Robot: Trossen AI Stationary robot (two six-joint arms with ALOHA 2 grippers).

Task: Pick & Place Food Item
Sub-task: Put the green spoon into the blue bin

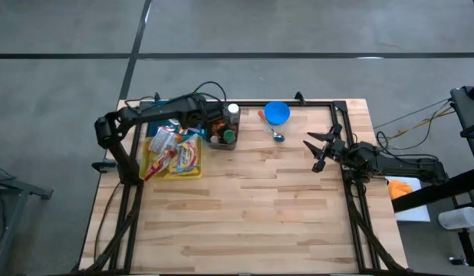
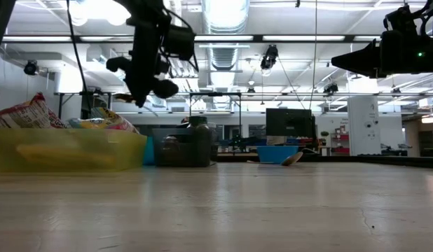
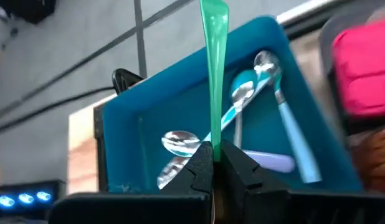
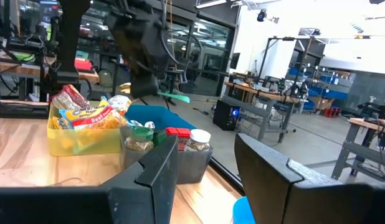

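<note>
- We see the yellow snack bin (image 1: 172, 170) at the table's far left.
- Just beside it, the blue cutlery tray (image 3: 180, 106) lies under our left gripper (image 3: 215, 163), clamped on a green utensil (image 3: 213, 56).
- Our right gripper (image 1: 320, 151), well apart, stands half-open, empty.

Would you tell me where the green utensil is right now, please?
The green utensil is pinched in the left claw, held above the blue cutlery bin at the table's far left, beside the jar caddy.
</note>
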